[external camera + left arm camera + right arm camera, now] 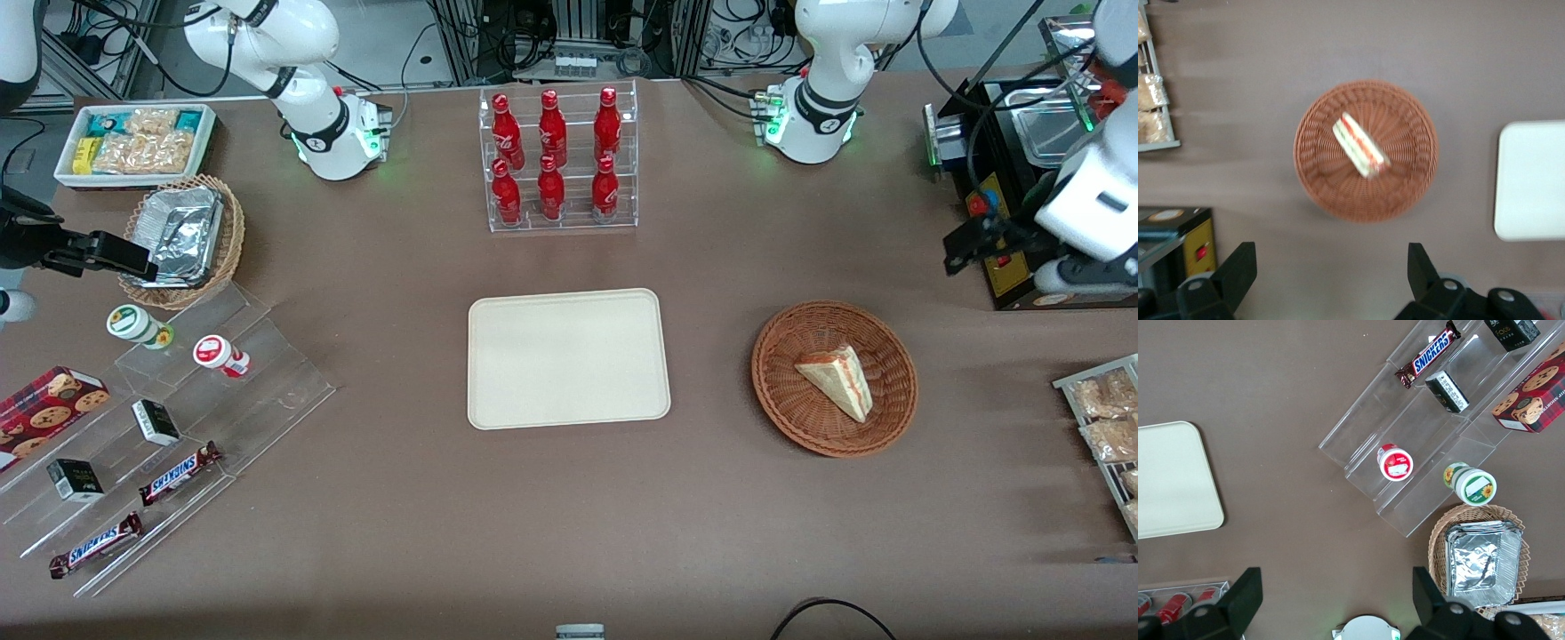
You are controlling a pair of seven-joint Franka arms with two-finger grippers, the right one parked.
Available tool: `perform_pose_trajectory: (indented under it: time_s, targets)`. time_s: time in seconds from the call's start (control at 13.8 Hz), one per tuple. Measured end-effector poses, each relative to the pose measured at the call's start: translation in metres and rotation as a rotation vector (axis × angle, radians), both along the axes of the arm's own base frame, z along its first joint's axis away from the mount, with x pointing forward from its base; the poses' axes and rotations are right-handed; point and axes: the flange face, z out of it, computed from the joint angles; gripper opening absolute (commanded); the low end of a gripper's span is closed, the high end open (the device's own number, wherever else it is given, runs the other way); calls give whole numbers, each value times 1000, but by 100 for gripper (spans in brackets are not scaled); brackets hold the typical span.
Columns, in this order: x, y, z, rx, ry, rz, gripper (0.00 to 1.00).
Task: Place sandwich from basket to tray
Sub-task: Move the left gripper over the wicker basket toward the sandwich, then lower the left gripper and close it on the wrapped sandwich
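The sandwich [836, 380], a white wedge with a red and green stripe, lies in the round reddish-brown basket [775, 356]. The cream tray [569, 356] lies flat beside the basket, at the table's middle, with nothing on it. My left gripper [962, 245] hangs above the table, farther from the front camera than the basket and toward the working arm's end. In the left wrist view the gripper [1331, 267] is open and empty, well above the sandwich [1360, 145], the basket [1317, 190] and the tray [1531, 180].
A black appliance with a yellow panel [1005, 262] stands close to the gripper. A rack of snack packets [1107, 418] is at the working arm's end. A rack of red bottles [558, 160] stands farther back than the tray. Clear stepped shelves [178, 418] lie toward the parked arm's end.
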Motion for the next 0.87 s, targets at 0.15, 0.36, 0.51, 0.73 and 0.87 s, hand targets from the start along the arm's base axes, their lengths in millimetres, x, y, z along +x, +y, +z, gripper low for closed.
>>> perform_pose_trajectory:
  time_s: [0.15,0.36,0.51,0.73,0.87]
  targets:
    - [7,-2,-43,-3,-19,62,100]
    - [6,-6,-96,-12,-49,248,100]
    - [2,-16,-125,-25,-78,379,100]
    - [-13,-30,-175,-43,-107,473,100]
    - [-21,-28,-203,-47,-107,509,100]
